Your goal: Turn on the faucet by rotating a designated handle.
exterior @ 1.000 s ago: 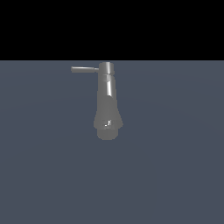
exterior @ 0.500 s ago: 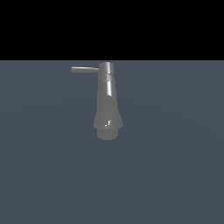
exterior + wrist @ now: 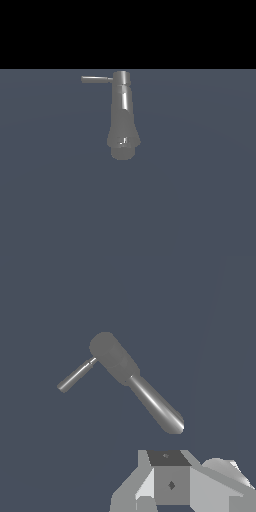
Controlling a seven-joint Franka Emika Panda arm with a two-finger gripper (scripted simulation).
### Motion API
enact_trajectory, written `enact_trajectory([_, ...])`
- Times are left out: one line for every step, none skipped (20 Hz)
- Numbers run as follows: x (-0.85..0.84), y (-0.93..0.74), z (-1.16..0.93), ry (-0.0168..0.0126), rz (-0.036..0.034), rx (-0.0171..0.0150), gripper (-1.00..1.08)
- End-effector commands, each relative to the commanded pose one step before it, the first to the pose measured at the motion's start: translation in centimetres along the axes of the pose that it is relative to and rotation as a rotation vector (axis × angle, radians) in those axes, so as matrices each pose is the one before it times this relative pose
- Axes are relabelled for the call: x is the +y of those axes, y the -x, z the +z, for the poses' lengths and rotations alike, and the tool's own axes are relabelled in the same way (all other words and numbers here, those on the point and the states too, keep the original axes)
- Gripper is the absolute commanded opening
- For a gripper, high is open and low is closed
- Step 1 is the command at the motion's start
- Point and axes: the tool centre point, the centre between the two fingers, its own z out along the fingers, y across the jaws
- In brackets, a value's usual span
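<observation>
A: Item one, nearest the wrist camera?
B: The gripper (image 3: 172,491), only its grey-white body showing at the frame edge; whether its fingers are spread or pressed together cannot be told. It is touching nothing.

A: Item two?
B: The faucet (image 3: 135,383), glossy grey, lying well apart from the gripper on the dark blue-grey floor (image 3: 200,200).

A: Farthest?
B: The handle (image 3: 76,375), a thin rod projecting sideways from the faucet's cap, pointing toward the exterior view's left (image 3: 96,79).

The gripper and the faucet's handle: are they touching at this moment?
Apart. In the wrist view, the gripper sits at the frame edge, with bare floor between it and the handle on the faucet. The exterior view shows no gripper near the handle.
</observation>
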Motion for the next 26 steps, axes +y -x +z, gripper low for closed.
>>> enact_trajectory([-1.28,-0.847,0.977,0.00315,0.05804,-0.00263,-1.0])
enact_trajectory([-0.519,-0.296,0.408,0.00163,0.0227,-0.00082,-1.0])
enact_trajectory([-0.525,-0.278,0.419,0.00169,0.0227,-0.00071,-1.0])
enact_trajectory([-0.531,-0.261,0.429,0.00176,0.02269,-0.00061,-1.0])
enact_trajectory([-0.535,-0.244,0.44,0.00182,0.0227,-0.0005,-1.0])
enact_trajectory([-0.539,-0.226,0.45,0.00187,0.0227,-0.00038,-1.0])
enact_trajectory([-0.543,-0.207,0.461,0.00192,0.02267,-0.00027,-1.0])
enact_trajectory([-0.546,-0.19,0.471,0.00197,0.02267,-0.00015,-1.0])
enact_trajectory([-0.548,-0.172,0.481,0.002,0.02267,-0.00003,-1.0])
enact_trajectory([-0.549,-0.153,0.492,0.00204,0.02265,0.0001,-1.0])
enact_trajectory([-0.55,-0.135,0.502,0.00207,0.02263,0.00022,-1.0])
enact_trajectory([-0.549,-0.117,0.512,0.00209,0.02263,0.00034,-1.0])
enact_trajectory([-0.549,-0.098,0.522,0.00211,0.0226,0.00047,-1.0])
enact_trajectory([-0.547,-0.079,0.531,0.00212,0.02258,0.0006,-1.0])
enact_trajectory([-0.545,-0.061,0.541,0.00213,0.02256,0.00073,-1.0])
enact_trajectory([-0.542,-0.043,0.551,0.00213,0.02254,0.00086,-1.0])
enact_trajectory([-0.538,-0.025,0.56,0.00212,0.02252,0.00098,-1.0])
enact_trajectory([-0.534,-0.007,0.57,0.00211,0.02248,0.00111,-1.0])
enact_trajectory([-0.528,0.011,0.579,0.00209,0.02246,0.00124,-1.0])
enact_trajectory([-0.522,0.029,0.588,0.00207,0.02243,0.00137,-1.0])
enact_trajectory([-0.516,0.046,0.597,0.00204,0.02239,0.00149,-1.0])
enact_trajectory([-0.509,0.064,0.606,0.00201,0.02236,0.00162,-1.0])
enact_trajectory([-0.5,0.079,0.615,0.00197,0.02234,0.00175,-1.0])
enact_trajectory([-0.492,0.097,0.624,0.00193,0.02229,0.00187,-1.0])
enact_trajectory([-0.483,0.113,0.632,0.00188,0.02225,0.00199,-1.0])
enact_trajectory([-0.472,0.128,0.64,0.00182,0.02219,0.0021,-1.0])
